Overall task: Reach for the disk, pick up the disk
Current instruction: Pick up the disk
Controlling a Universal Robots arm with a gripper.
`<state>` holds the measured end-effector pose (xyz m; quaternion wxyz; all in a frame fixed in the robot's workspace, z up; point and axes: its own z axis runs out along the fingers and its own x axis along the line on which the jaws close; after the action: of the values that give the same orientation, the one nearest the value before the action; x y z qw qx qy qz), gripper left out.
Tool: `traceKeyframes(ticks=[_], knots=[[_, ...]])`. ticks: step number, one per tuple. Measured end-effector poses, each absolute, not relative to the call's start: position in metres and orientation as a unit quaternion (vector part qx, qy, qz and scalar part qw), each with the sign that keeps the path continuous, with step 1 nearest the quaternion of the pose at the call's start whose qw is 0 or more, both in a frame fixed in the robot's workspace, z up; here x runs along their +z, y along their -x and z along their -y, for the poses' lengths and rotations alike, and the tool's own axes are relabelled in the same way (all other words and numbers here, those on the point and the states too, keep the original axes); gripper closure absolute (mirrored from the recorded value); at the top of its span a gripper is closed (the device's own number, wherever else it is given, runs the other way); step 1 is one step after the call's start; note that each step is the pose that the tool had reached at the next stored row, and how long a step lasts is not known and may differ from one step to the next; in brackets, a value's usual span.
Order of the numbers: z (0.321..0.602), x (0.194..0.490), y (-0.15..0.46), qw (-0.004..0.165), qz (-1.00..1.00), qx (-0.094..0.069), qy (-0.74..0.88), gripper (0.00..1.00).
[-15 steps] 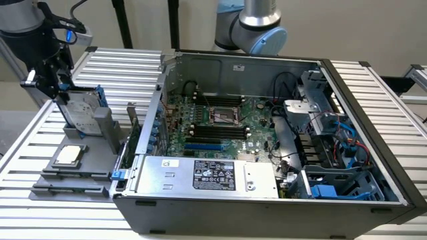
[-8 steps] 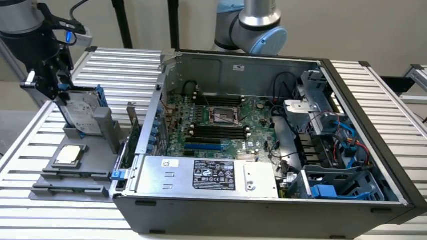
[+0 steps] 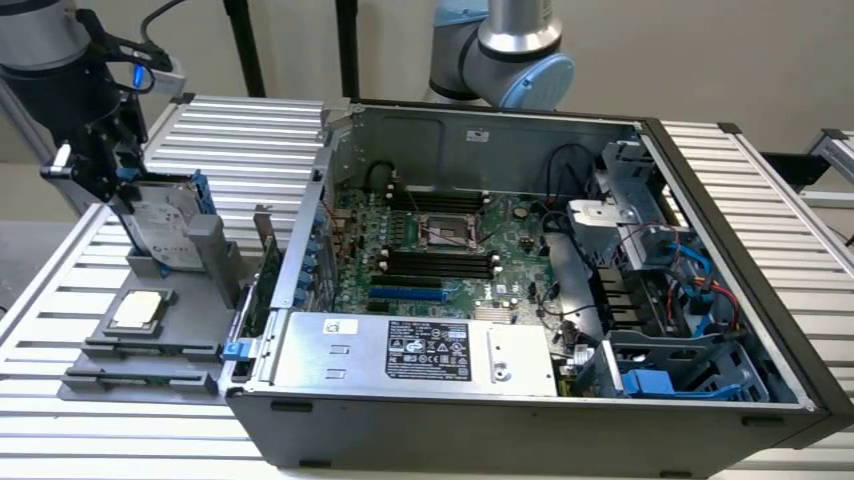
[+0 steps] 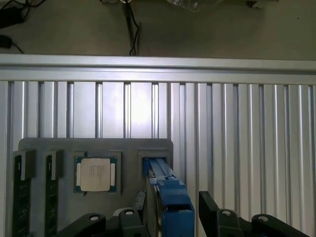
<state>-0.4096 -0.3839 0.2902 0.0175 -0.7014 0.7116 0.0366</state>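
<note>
Gripper [image 4: 173, 200] jaws part-open, straddling the disk [image 3: 167, 225] upright in grey fixture [image 4: 98, 145]. Risk: uneven closing tilts it, jamming it in the fixture slot.

- Computer case [image 3: 534, 425]: dark grey shell, silver metal within.
- Motherboard [image 3: 441, 245] inside the case: green, with black slots and one blue.
- Power-supply box [image 3: 414, 350] inside the case: silver, with a black label.
- Disk [image 3: 167, 225] beside the case: silver-grey, white label, bright blue carrier.
- Chip [image 3: 140, 310] beside the case: silver on green, in a grey tray [image 3: 160, 355].
- Table [image 3: 761, 190] under the case: pale aluminium, ribbed stripes.
</note>
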Motion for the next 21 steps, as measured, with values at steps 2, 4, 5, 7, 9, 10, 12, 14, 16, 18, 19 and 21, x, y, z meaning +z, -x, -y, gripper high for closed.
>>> traceKeyframes(ticks=[2, 4, 5, 7, 9, 10, 12, 14, 16, 18, 19, 21], knots=[[0.3838, 0.2899, 0.4096, 0.018, -0.712, 0.037, 0.701, 0.46], [0.3838, 0.2897, 0.4095, 0.018, -0.712, 0.037, 0.701, 0.46], [0.3838, 0.2896, 0.4093, 0.018, -0.712, 0.037, 0.701, 0.46], [0.3839, 0.2896, 0.4086, 0.018, -0.712, 0.037, 0.701, 0.48], [0.3840, 0.2897, 0.4075, 0.017, -0.712, 0.037, 0.701, 0.61], [0.3839, 0.2896, 0.4072, 0.018, -0.712, 0.037, 0.701, 0.61], [0.3839, 0.2896, 0.4068, 0.018, -0.712, 0.037, 0.701, 0.65], [0.3840, 0.2896, 0.4065, 0.018, -0.712, 0.037, 0.701, 0.65], [0.3840, 0.2896, 0.4065, 0.018, -0.712, 0.037, 0.701, 0.65], [0.3841, 0.2896, 0.4064, 0.018, -0.712, 0.037, 0.701, 0.65], [0.3842, 0.2897, 0.4064, 0.018, -0.712, 0.037, 0.701, 0.65], [0.3845, 0.2897, 0.4064, 0.018, -0.712, 0.037, 0.701, 0.66]])
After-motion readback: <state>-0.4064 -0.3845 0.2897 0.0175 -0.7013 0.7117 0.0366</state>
